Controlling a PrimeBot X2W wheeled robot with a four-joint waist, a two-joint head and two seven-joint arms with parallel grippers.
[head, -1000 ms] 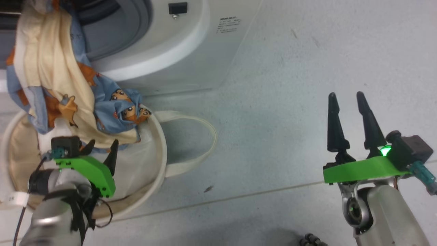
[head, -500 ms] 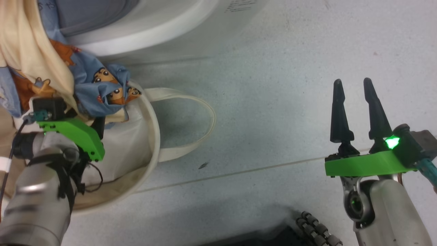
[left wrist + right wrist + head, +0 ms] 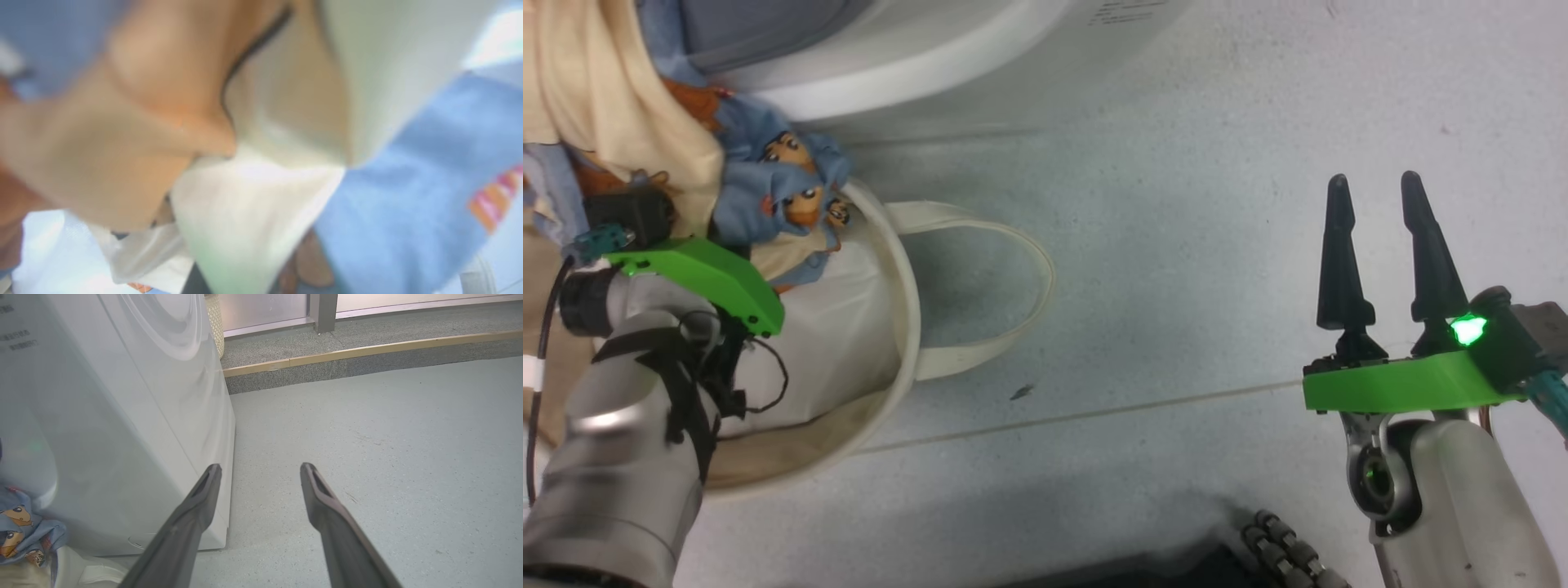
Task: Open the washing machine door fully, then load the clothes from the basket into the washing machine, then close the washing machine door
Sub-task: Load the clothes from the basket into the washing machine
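The clothes (image 3: 768,175), blue fabric with orange cartoon animals and a cream lining, hang from the mouth of the washing machine (image 3: 915,57) down into the cream basket (image 3: 907,327). My left gripper (image 3: 727,233) is pushed into the lower bunch of that fabric over the basket. Its fingers are buried and shut on the clothes, and blurred blue and cream cloth (image 3: 408,183) presses against the left wrist camera. My right gripper (image 3: 1376,192) hovers open and empty over the floor at the right, its fingers (image 3: 204,498) beside the washer's white side (image 3: 122,416). The washing machine door is out of view.
A white lump (image 3: 825,327) lies inside the basket, and a strap handle (image 3: 1021,278) loops onto the floor to its right. A black ribbed wheel of my base sits at the bottom edge. Beyond the washer runs a raised kerb with a wooden edge (image 3: 367,347).
My left gripper was open over the basket; it has moved into the hanging clothes and shut on them. The head camera has shifted. My right gripper stays open.
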